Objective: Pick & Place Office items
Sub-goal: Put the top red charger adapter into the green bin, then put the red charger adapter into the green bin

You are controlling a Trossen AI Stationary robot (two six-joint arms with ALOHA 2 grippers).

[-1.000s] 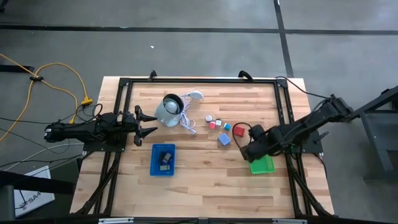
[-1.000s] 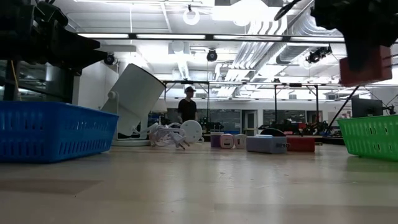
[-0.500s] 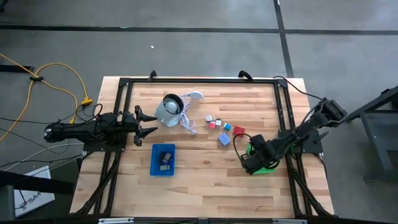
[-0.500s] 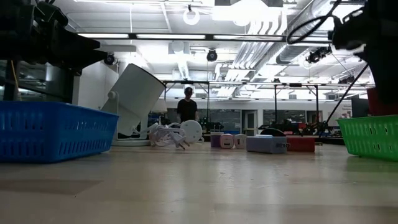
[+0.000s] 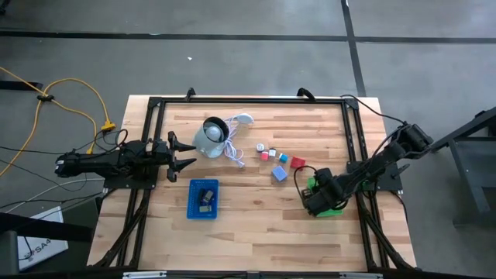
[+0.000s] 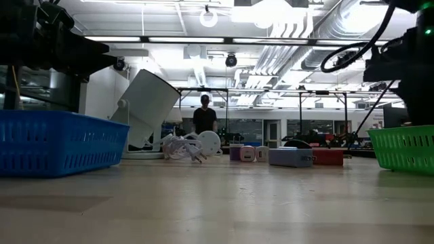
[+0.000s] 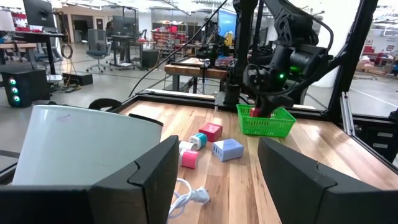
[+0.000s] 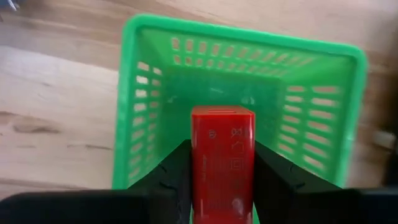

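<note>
Right gripper [image 8: 222, 180] is sitting over the green basket [image 8: 140, 93], fingers clamping a red block [image 8: 222, 155] that's hanging inside the basket mouth; looks like it isn't touching the floor, hard to tell. Left gripper [image 5: 180, 153] is idling half open and empty near the table's left edge, beside the grey-white round object [image 5: 208, 137]. Remaining blocks [image 5: 275, 161] are lying mid-table.
</note>
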